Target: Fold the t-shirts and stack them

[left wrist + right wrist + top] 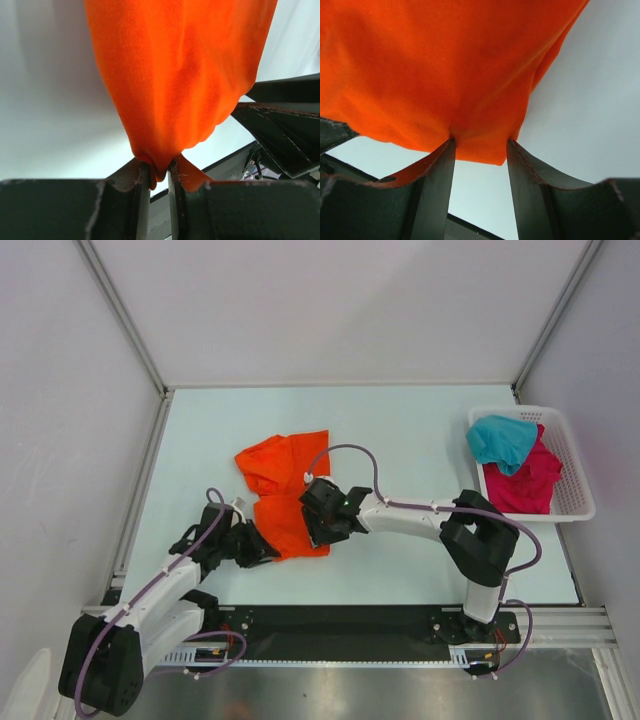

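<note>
Both grippers are at the near edge of the orange t-shirt (285, 475), one at each lower corner. The left gripper (159, 172) has its jaws almost together. A bunched fold of orange cloth narrows to a point there and is pinched between the fingertips, while the rest of the fabric fans out wide above them. From above, this gripper is at the shirt's near left corner. The right gripper (480, 145) has its jaws well apart, and pale table shows through the gap below the cloth. The shirt's hem lies across that gap and touches both fingertips, but it is not squeezed. From above, this gripper is at the near right corner.

The orange t-shirt lies rumpled on the table (420, 430), left of centre, with its far part spread flat away from the arms. The teal t-shirt (500, 440) and the magenta t-shirt (525, 485) are heaped in the white basket (572, 460) at the table's right edge. The teal one lies partly over the magenta one, and both are well apart from the orange one
</note>
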### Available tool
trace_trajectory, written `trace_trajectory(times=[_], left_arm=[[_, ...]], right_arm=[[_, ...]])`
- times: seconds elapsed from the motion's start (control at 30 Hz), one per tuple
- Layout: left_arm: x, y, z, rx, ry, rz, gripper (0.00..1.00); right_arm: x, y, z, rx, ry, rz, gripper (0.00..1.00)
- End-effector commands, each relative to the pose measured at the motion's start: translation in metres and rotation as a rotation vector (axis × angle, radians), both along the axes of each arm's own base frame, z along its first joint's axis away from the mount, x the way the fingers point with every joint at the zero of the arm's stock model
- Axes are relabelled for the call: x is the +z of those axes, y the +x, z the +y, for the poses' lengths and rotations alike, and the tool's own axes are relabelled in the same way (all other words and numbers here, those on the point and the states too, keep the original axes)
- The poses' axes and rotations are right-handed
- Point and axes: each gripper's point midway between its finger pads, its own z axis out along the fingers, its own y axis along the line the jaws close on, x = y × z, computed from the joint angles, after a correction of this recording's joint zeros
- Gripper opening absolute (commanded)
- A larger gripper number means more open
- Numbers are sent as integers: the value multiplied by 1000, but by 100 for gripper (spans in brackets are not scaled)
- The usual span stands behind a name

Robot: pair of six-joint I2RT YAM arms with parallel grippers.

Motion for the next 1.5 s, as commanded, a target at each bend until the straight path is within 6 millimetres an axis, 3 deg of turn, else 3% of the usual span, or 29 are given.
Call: trace_trajectory(times=[0.0,0.47,0.5,0.63,0.7,0.83,0.87,0.93,1.0,1.2,1.37,1.47], left_arm=[[7,-2,-3,3,-27,3,22],[11,-1,-2,8,-21,-1,22],[11,-2,-2,7,-20,-2,22],[11,-2,-2,5,-22,0,22],[11,-2,-2,8,-20,2,22],[13,-3,-3,2,-27,-1,15],[15,-3,-4,0,-31,-3,12],[19,-5,-4,-3,-40,1,4],[27,-9,-8,-14,-69,-1,1],[57,-15,-10,-10,-123,-48,0],[69,-6,-12,4,-128,-67,1],[79,14,-12,9,-117,-94,1]], right_arm=[[-12,-5,8,-10,18,19,51],[-59,-21,-3,-21,-2,97,50],[-65,-25,-2,-15,12,127,47],[-72,-28,1,-13,54,147,2],[-71,-29,-2,-12,53,140,0],[-50,-26,-12,-22,39,87,0],[-36,-19,-13,-33,41,40,0],[-24,-21,-22,-28,8,24,0],[1,-20,-28,-36,3,-8,0],[59,-29,-31,-23,52,-62,0],[68,-7,-32,-25,34,-89,0],[70,14,-24,-21,33,-91,0]])
